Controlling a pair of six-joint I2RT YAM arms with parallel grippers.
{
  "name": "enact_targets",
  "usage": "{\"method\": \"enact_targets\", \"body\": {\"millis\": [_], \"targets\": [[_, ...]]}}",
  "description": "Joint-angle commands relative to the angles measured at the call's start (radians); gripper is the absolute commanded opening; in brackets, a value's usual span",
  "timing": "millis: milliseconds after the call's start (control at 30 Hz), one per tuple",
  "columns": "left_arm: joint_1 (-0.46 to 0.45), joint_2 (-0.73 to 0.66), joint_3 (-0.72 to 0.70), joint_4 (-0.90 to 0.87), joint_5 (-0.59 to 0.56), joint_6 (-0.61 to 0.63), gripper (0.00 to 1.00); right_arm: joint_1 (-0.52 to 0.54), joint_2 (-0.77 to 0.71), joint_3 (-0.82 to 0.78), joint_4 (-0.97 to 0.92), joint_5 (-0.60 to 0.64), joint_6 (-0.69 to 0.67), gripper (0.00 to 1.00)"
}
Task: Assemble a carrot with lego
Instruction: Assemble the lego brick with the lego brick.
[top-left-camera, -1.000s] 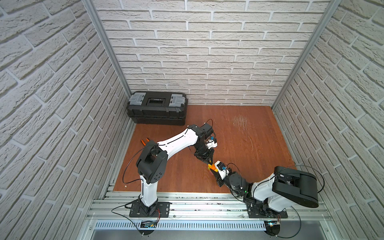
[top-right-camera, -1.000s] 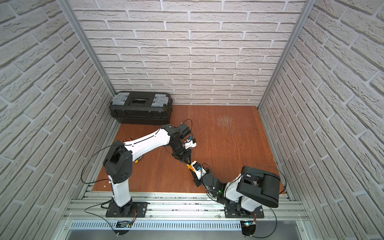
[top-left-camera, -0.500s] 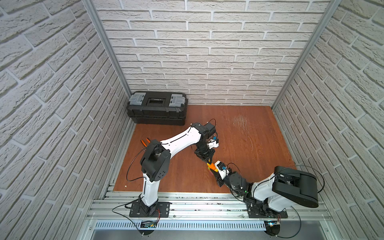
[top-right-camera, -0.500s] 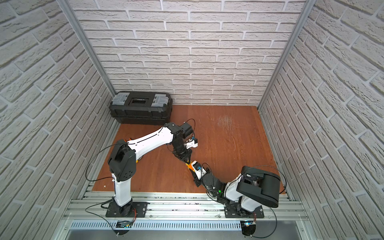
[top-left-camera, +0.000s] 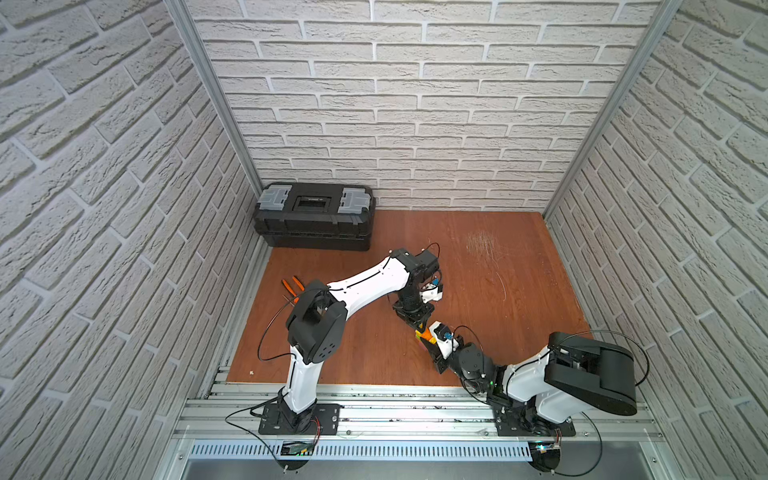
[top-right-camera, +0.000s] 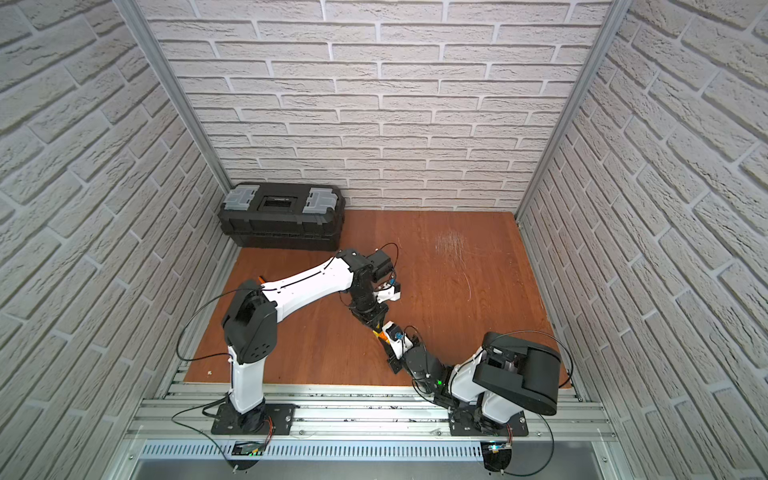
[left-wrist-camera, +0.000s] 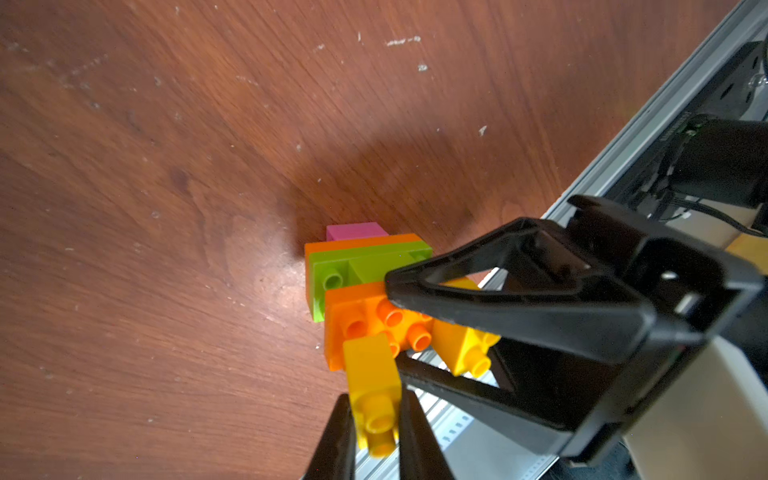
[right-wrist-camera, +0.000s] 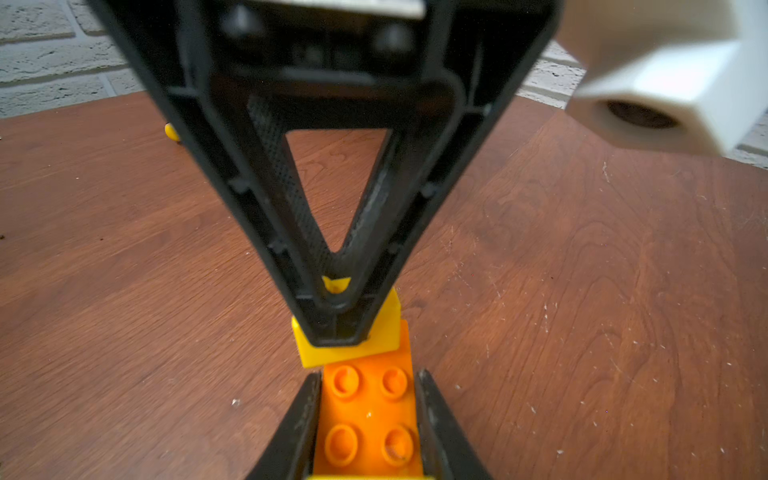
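Note:
The carrot (left-wrist-camera: 365, 291) is a clump of joined lego: a pink end, orange, lime green, a studded orange brick (right-wrist-camera: 368, 415) and a yellow brick (left-wrist-camera: 461, 345) on it. My right gripper (right-wrist-camera: 369, 376) is shut on the orange brick, holding the clump just above the wooden floor near the front edge (top-left-camera: 426, 336). My left gripper (left-wrist-camera: 376, 399) is shut on a small yellow brick (left-wrist-camera: 372, 374). This brick touches the clump's studded orange face at a slight tilt (right-wrist-camera: 353, 345). In both top views the two grippers meet tip to tip (top-right-camera: 380, 330).
A black toolbox (top-left-camera: 316, 216) stands at the back left against the wall. Orange-handled pliers (top-left-camera: 293, 286) lie left of the left arm. The aluminium rail (top-left-camera: 395, 399) runs along the front edge, close in front of the right gripper. Brick walls enclose three sides.
The left arm's elbow has swung slightly to the right. Both grippers stay at the clump with their grips unchanged.

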Motion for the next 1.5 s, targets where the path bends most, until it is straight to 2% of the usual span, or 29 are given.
{"method": "enact_targets", "body": {"millis": [0, 633, 1467], "targets": [[-0.004, 0.02, 0.024, -0.023, -0.027, 0.024, 0.0, -0.007, 0.009, -0.012, 0.001, -0.011, 0.016, 0.08], [-0.026, 0.066, 0.076, -0.053, -0.065, 0.036, 0.0, -0.008, 0.012, -0.012, -0.001, -0.017, 0.015, 0.06], [-0.067, 0.198, 0.199, -0.194, -0.127, 0.129, 0.0, -0.013, 0.012, -0.012, -0.002, -0.031, 0.014, 0.04]]}}
